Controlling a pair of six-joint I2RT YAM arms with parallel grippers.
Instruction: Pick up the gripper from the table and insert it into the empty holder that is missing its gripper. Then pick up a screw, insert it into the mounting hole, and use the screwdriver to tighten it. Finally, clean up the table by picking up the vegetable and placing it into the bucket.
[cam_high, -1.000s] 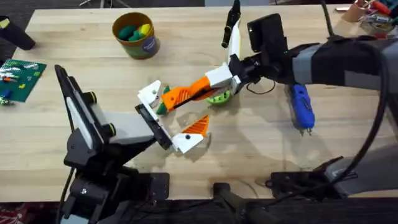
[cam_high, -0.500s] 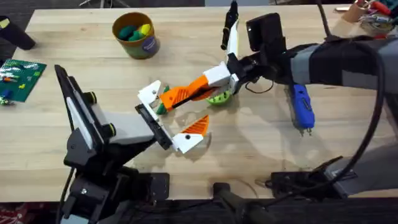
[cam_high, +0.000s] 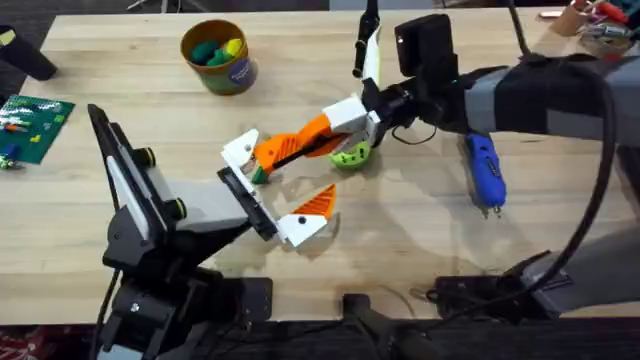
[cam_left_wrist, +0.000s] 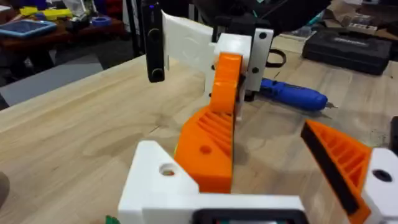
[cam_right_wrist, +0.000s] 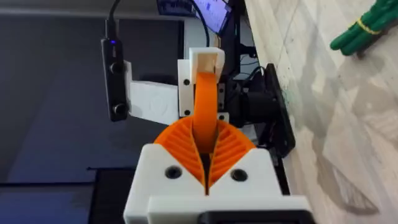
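Note:
My right gripper (cam_high: 350, 118) (cam_right_wrist: 206, 165) is shut on the loose orange gripper (cam_high: 295, 148) (cam_left_wrist: 214, 130). Its far end rests against the white holder (cam_high: 240, 150) (cam_left_wrist: 161, 180) on my left arm's end plate. My left gripper (cam_high: 283, 178) stands open, and its twin block carries an orange triangle (cam_high: 320, 200). A light-green round object lies on the table just under my right gripper. The blue screwdriver (cam_high: 485, 170) (cam_left_wrist: 292, 96) lies to the right. The tan bucket (cam_high: 215, 55) stands at the back, left of centre. The screw is out of view.
The bucket holds green and yellow pieces. A green board (cam_high: 30, 125) lies at the left edge. A small dark-green bundle (cam_high: 261, 174) (cam_right_wrist: 364, 28) lies by the holder. Bare wood stretches in front of the screwdriver and along the near middle.
My right gripper has shifted slightly left and away with the orange gripper, pressing its tip closer to the holder. The left arm has stayed still.

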